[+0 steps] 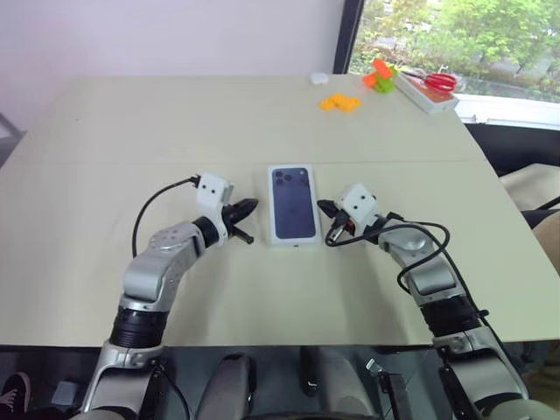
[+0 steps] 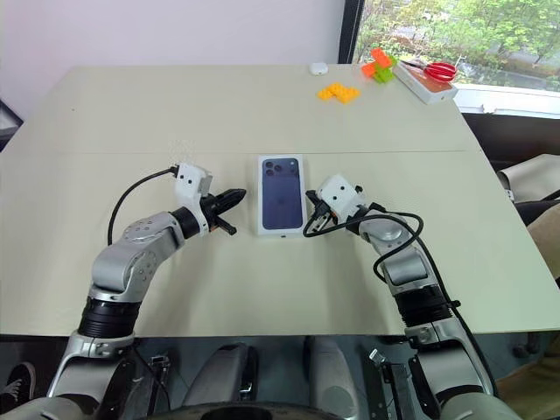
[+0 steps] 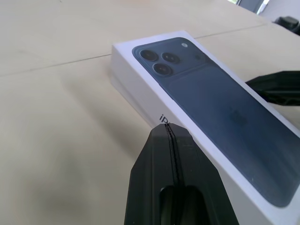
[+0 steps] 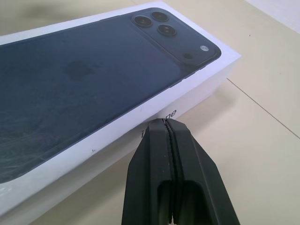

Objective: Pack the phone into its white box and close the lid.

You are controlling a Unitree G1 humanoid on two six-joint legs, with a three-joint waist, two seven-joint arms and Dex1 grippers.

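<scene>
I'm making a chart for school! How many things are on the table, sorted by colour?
White: 3, the lid, the small white object, the flat white tray
Orange: 2, pieces, block
Green: 1, block
Red: 1, scissors
Total: 7

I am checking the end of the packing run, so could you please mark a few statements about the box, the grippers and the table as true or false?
1. The white cardboard lid printed with a dark blue phone sits closed on the box. True.
2. The left gripper is open. False: its black fingers are shut.
3. The right gripper clamps the lid. False: it is shut on nothing, beside the lid.
4. The grippers flank the lid, one on each side. True.
5. Red-handled scissors lie at the beige table's far corner. True.
</scene>
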